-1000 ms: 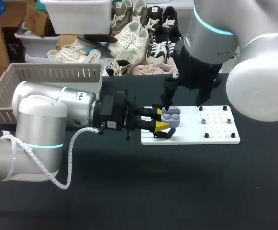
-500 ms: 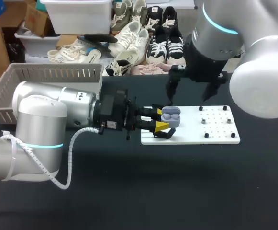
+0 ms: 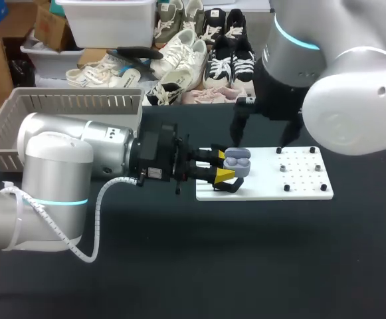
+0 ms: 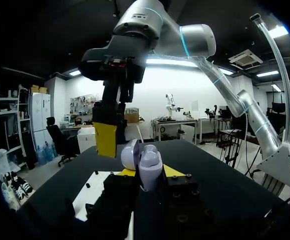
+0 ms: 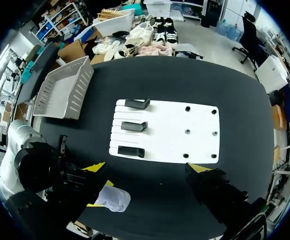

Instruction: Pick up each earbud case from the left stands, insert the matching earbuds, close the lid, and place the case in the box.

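The right gripper had come down beside the earbud case (image 3: 237, 161), at the upper right of the head view. A second before, its dark fingers hung down right at the case; half a second later they were already above it, and now they were still just above it. Its jaws were spread wide with nothing between them. In the right wrist view the two yellow tips stood far apart over the near edge of the white board (image 5: 164, 132).

The left gripper (image 3: 222, 166) had not shifted at all. It reached in from the left of the frame to the middle. Its yellow tips were closed on the blue-grey case from two sides and held it over the left end of the board. From the left wrist view the case sat upright between the fingers, and its lid seemed to be open.

Three black stands (image 5: 134, 126) stood in a row on the board, all without cases. The grey basket (image 3: 66, 113) sat at the upper left on the black table (image 3: 246, 252), as before.
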Available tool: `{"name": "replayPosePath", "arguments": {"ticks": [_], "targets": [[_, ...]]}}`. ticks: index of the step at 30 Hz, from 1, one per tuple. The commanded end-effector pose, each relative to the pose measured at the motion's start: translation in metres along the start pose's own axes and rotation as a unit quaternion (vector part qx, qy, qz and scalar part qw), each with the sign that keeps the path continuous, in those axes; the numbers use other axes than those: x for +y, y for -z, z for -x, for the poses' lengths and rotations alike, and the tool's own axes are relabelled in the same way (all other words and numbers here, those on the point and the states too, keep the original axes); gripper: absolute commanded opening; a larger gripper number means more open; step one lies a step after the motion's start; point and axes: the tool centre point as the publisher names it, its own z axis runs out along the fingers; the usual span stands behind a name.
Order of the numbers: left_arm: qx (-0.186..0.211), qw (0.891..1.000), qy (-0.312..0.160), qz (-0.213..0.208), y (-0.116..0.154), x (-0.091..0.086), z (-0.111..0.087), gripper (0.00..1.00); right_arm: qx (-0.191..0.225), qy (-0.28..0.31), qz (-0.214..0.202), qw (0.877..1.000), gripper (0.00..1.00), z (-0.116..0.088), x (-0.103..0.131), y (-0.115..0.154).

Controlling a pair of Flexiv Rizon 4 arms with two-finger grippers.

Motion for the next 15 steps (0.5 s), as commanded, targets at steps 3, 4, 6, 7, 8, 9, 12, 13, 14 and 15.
{"name": "replayPosePath", "arguments": {"ticks": [3,4,6,7,8,9,12,13,14,15], "targets": [[0.000,1.000,-0.001,0.002,0.000,-0.001,0.000,0.00,0.010,0.003,0.004,1.000,1.00,-0.010,-0.005,0.008],[0.000,1.000,-0.001,0.002,0.000,-0.001,0.000,0.00,0.012,0.004,0.003,1.000,1.00,-0.012,-0.005,0.009],[0.000,1.000,-0.001,0.002,0.000,-0.001,0.000,0.00,0.014,0.006,0.004,1.000,1.00,-0.016,-0.005,0.011],[0.000,1.000,-0.001,0.002,0.000,-0.001,0.000,0.00,0.015,0.006,0.003,1.000,1.00,-0.018,-0.005,0.012],[0.000,1.000,-0.001,0.002,0.000,-0.001,0.000,0.00,0.015,0.007,0.003,1.000,1.00,-0.020,-0.005,0.012],[0.000,1.000,-0.001,0.002,0.000,-0.001,0.000,0.00,0.016,0.008,0.004,1.000,1.00,-0.021,-0.005,0.013],[0.000,1.000,-0.001,0.002,0.000,-0.001,0.000,0.00,0.015,0.012,0.005,1.000,1.00,-0.025,-0.003,0.016],[0.000,1.000,-0.001,0.002,0.000,-0.001,0.000,0.00,0.015,0.013,0.005,1.000,1.00,-0.026,-0.002,0.016],[0.000,1.000,-0.001,0.002,0.000,-0.001,0.000,0.00,0.015,0.014,0.005,1.000,1.00,-0.027,-0.002,0.016],[0.000,1.000,-0.001,0.002,0.000,-0.001,0.000,0.00,0.015,0.015,0.005,1.000,1.00,-0.028,-0.002,0.017]]}}
